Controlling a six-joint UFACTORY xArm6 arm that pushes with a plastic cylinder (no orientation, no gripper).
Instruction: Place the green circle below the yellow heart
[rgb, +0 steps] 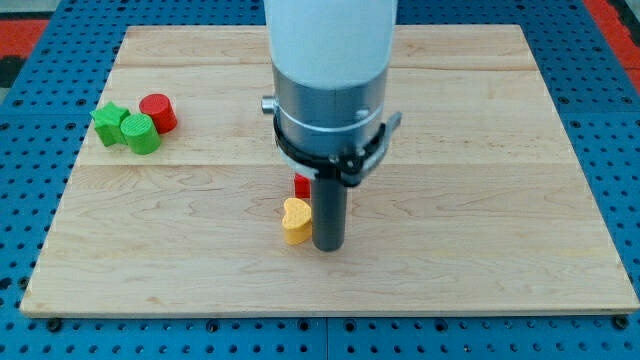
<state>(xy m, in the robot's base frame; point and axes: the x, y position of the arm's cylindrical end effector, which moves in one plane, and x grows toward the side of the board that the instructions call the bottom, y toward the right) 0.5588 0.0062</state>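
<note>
Wooden board (480, 150) on blue pegboard surface (30, 170). Dark rod end, my tip (328, 246), at lower centre of frame, touching or just beside right edge of yellow heart block (295, 220). No jaws present; plain rod, nothing pinched. Small red block (301, 185), shape unclear, directly above heart, partly hidden behind rod. Green cylinder block (green circle) (141, 133) at upper left, well apart from tip, touching green star block (108, 122) and red cylinder block (158, 112).

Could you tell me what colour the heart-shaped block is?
Yellow: the heart shows in the camera view, beside my tip.
</note>
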